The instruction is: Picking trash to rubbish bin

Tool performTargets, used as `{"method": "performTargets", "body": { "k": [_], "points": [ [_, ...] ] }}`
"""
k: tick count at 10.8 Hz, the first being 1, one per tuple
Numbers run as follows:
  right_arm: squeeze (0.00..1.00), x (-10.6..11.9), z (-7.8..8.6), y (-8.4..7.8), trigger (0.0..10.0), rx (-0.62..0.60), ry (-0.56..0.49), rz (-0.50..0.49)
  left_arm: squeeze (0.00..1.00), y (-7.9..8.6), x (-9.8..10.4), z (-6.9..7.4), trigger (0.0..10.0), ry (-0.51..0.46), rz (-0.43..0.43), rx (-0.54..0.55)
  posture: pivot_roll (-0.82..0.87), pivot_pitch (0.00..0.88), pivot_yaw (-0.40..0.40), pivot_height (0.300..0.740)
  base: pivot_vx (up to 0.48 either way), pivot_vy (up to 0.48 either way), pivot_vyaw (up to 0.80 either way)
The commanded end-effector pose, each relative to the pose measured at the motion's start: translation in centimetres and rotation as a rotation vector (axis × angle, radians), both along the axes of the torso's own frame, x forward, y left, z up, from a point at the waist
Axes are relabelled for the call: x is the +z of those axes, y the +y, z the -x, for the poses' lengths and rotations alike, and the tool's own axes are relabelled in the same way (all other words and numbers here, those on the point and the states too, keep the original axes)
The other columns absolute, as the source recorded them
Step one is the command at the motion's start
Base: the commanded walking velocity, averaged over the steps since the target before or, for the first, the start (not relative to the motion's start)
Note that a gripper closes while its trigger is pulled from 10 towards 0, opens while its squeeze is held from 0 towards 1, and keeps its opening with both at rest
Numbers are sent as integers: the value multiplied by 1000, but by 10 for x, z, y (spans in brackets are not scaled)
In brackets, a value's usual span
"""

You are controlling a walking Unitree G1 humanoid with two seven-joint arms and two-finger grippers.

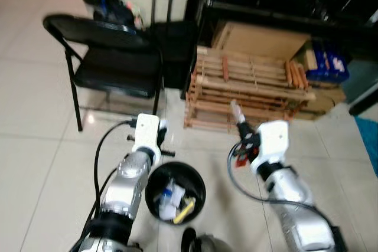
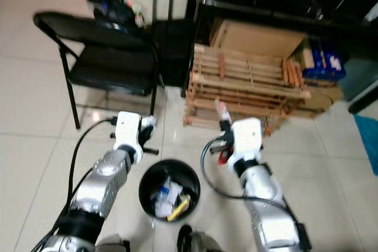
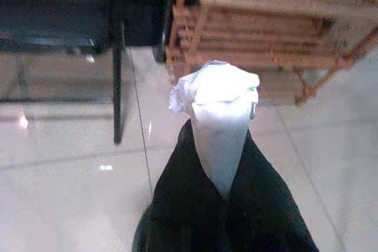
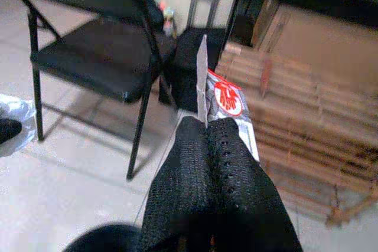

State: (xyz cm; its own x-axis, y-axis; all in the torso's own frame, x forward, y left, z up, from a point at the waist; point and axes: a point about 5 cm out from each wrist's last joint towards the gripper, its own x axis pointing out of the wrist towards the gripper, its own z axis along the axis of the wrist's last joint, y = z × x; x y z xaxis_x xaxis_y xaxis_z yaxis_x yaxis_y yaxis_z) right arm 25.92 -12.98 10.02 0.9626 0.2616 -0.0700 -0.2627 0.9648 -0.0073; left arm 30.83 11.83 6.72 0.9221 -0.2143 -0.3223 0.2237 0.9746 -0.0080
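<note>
A round black rubbish bin [image 1: 199, 182] stands on the tiled floor between my two arms, with white and yellow scraps inside. My left gripper [image 1: 160, 133] is just beyond the bin's far left rim, shut on a crumpled white paper [image 3: 215, 92]. My right gripper [image 1: 240, 129] is off to the right of the bin, in front of the wooden rack. It is shut on a flat silver wrapper with a red logo [image 4: 229, 100], whose tip [image 1: 236, 110] sticks up past the fingers.
A black folding chair [image 1: 112, 66] stands at the back left, with a black trolley case [image 1: 172, 48] beside it. A low wooden rack [image 1: 254, 87] and cardboard boxes [image 1: 263, 41] sit straight ahead under a dark shelf. The floor to the left is open tile.
</note>
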Motion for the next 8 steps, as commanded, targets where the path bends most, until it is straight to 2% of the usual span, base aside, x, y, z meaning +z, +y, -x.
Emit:
{"method": "performTargets", "body": {
  "k": [1, 5, 7, 8],
  "points": [
    [0, -15, 7, -4, 10000, -8, 42, 15, 0, -7, -10, 6, 10000, 39, -18, -32, 230, 284, -185, 740, 0, 0, 0],
    [0, -40, 13, -11, 10000, -24, 110, 100, 0, -12, -38, 15, 10000, 147, -69, -76, 228, 274, -184, 740, 0, 0, 0],
    [0, -59, 30, -4, 10000, 78, 233, 124, 0, -18, -57, 21, 10000, 217, -98, -108, 196, 273, -186, 740, 0, 0, 0],
    [0, -62, 34, -4, 10000, 88, 246, 129, 0, -19, -63, 24, 10000, 241, -116, -120, 187, 274, -186, 740, 0, 0, 0]
  ]
}}
